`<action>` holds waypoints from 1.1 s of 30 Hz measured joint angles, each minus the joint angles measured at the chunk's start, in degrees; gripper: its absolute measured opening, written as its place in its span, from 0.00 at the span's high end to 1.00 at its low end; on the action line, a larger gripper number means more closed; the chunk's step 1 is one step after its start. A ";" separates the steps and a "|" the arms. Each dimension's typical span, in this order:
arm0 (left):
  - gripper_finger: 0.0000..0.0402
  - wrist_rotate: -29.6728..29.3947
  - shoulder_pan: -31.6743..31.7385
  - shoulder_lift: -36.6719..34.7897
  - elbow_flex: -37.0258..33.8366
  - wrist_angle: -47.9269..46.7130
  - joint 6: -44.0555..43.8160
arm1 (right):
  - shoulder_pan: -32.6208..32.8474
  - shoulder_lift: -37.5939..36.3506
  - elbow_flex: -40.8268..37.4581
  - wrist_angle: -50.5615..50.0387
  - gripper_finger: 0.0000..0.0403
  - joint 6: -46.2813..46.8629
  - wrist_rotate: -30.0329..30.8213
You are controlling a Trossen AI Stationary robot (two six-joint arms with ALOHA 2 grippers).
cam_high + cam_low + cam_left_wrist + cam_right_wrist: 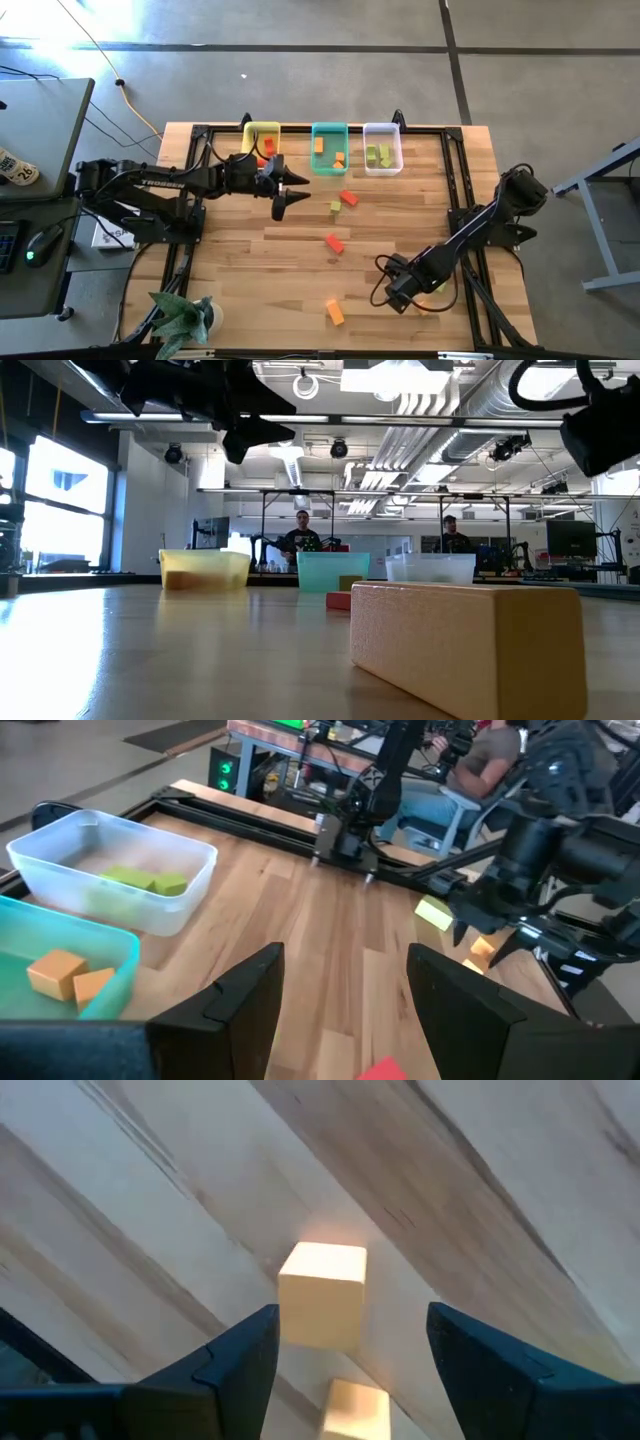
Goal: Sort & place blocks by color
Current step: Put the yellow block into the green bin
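My left gripper [290, 198] [345, 960] is open and hovers above the table just near of the yellow bin [262, 140] and teal bin [329, 148]. A red block [348, 198] [385, 1070] and a green block [335, 207] lie on the table to its right. My right gripper [410, 285] [350, 1325] is open, low over the near right of the table. Its fingers stand either side of a pale orange cube [322, 1295] [435, 913] without touching it. A second pale block [357, 1410] lies beside the cube. Another red block [335, 242] and an orange bar [335, 313] [470, 640] rest flat on the wood.
The clear bin [382, 147] [110, 870] holds green blocks, the teal bin holds orange ones, and the yellow bin holds red ones. All three stand in a row at the far edge. A black frame runs around the table. A plant [180, 318] sits at the near left corner. People sit beyond the table.
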 joint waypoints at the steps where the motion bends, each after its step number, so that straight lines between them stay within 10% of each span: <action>1: 0.50 -0.01 -0.19 0.00 0.00 0.00 0.00 | 0.00 0.00 -0.65 1.03 0.40 0.03 -0.31; 12: 0.50 -2.84 -0.20 0.00 0.00 0.00 0.20 | -0.16 0.00 -4.68 8.54 0.42 0.35 -0.17; 23: 0.50 -2.80 2.62 0.00 0.00 0.00 0.33 | -2.89 1.19 -4.40 8.88 0.75 2.67 -2.46; 33: 0.50 -2.83 5.77 0.00 0.00 0.00 7.93 | -9.40 -0.16 -4.83 14.43 0.75 3.25 -2.33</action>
